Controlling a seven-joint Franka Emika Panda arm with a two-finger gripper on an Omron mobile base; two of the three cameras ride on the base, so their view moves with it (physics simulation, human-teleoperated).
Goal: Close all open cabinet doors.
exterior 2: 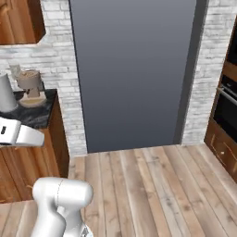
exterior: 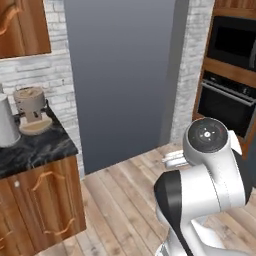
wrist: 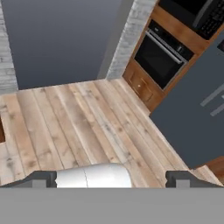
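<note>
Cabinet door (exterior: 22, 27) at upper left on wall above dark surface (exterior: 37, 145), long axis vertical, face toward room. Coffee grinder (exterior: 31, 110) on surface. Oven (exterior: 222, 102) at right. End effector (wrist: 111, 180) fingers wide apart, empty, over wooden floor (wrist: 78, 127).

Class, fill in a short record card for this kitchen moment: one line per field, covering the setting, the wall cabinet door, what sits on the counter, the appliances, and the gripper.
setting: kitchen, wooden plank floor, white brick wall, large grey panel
cabinet door: reddish-brown, upper left; open or shut cannot be told
counter: dark marbled top, brown coffee grinder, grey canister
appliances: built-in oven in wooden surround
gripper: open, fingers apart, holding nothing, above floor
</note>
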